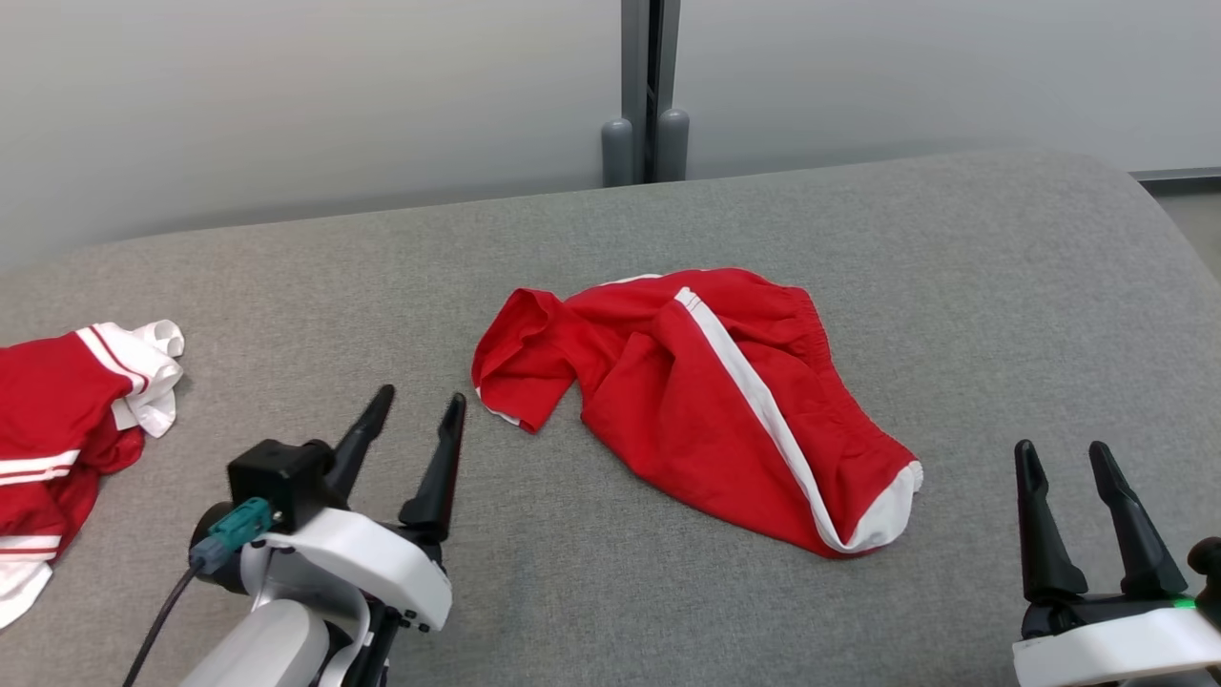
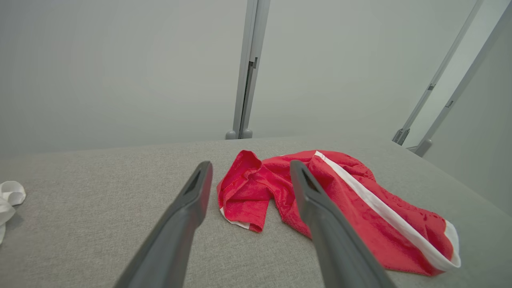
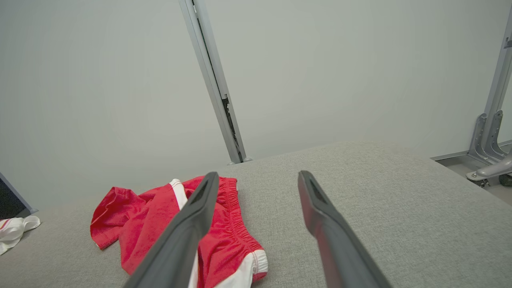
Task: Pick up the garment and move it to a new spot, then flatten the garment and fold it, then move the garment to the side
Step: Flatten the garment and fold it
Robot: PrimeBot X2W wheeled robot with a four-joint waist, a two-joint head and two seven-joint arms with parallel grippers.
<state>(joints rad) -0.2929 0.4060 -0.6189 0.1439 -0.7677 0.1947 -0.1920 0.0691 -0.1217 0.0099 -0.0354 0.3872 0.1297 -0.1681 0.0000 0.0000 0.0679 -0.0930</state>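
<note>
**Red shorts, crumpled, mid-counter; both hands empty**

1. Garment [image 1: 696, 401]: red shorts with a white side stripe, white hem trim and a gathered waistband. It lies crumpled near the middle of the counter [image 1: 906, 239]. One leg is bunched and folded over toward the robot's left. The other leg stretches toward the right and the near edge. Nothing touches it.

2. Left hand [image 1: 421, 396]: its two dark fingers are spread apart and hold nothing. It is held over the counter near the bunched leg but clear of it, with the fingers pointing that way.

3. Right hand [image 1: 1062, 448]: the fingers are apart and empty. It sits at the lower right of the head view, to the right of the white-trimmed hem and apart from it.

4. Second garment [image 1: 57, 420]: red with white stripes, heaped at the counter's left edge, well apart from the shorts.

5. Counter: grey fabric cover with a rounded far-right corner. Behind it stand pale wall panels and a grey upright post [image 1: 649, 95].
</note>
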